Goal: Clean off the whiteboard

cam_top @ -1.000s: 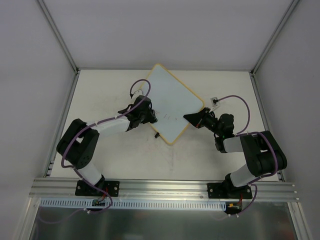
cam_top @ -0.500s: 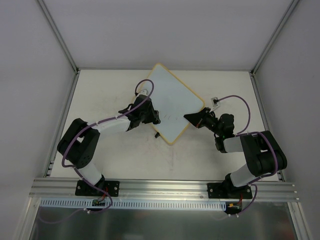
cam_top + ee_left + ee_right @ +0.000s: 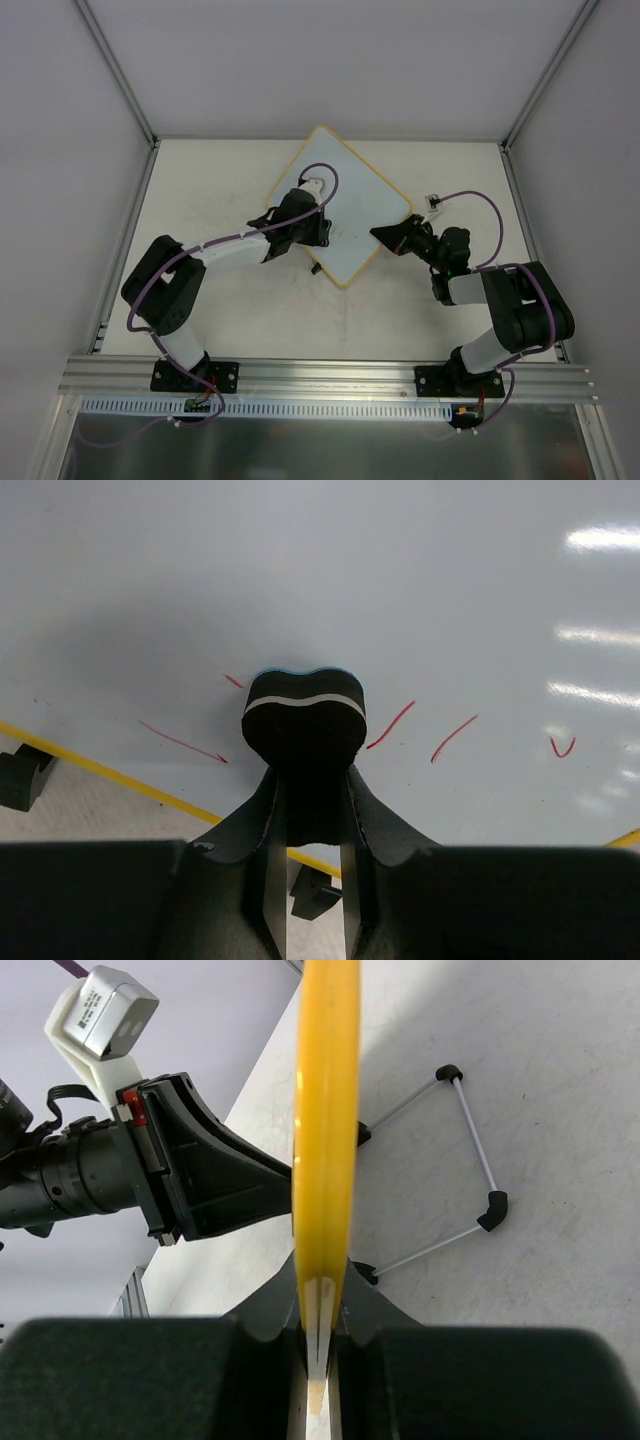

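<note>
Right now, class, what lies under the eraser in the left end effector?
The whiteboard, its pale face bearing red marker strokes either side of the eraser. Any ink directly beneath the eraser is covered.

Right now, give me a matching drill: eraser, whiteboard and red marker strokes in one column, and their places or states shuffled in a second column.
1. eraser
2. whiteboard
3. red marker strokes

A. edge clamped in the right gripper
B. drawn on the board face, on either side of the eraser
C. gripped by the left gripper

Pairs: 1-C, 2-A, 3-B
</note>
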Tool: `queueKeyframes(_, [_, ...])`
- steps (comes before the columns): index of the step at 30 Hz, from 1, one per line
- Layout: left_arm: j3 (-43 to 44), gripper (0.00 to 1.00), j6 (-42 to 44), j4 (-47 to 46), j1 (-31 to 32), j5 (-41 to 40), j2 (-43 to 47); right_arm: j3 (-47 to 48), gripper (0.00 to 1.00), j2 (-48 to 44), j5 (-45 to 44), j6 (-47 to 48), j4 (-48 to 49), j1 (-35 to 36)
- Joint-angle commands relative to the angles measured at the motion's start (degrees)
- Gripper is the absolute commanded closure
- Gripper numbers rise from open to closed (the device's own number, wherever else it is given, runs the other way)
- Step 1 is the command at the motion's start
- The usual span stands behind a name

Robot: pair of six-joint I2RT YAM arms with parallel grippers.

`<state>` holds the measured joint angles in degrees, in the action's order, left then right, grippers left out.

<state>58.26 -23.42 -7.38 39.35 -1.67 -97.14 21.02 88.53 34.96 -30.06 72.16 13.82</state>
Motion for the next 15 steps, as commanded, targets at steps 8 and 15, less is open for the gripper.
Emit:
queueKeyframes(8, [5.90, 1.00, 12.69, -7.57, 13.46, 19.86, -4.37, 1.75, 1.00, -0.38, 11.18, 3.43, 13.18, 3.67])
queueKeyframes(15, [7.92, 1.00, 18.67, -3.97, 16.72, 23.56, -4.37, 1.66, 1.00, -0.38, 11.27, 3.52, 13.18, 3.67])
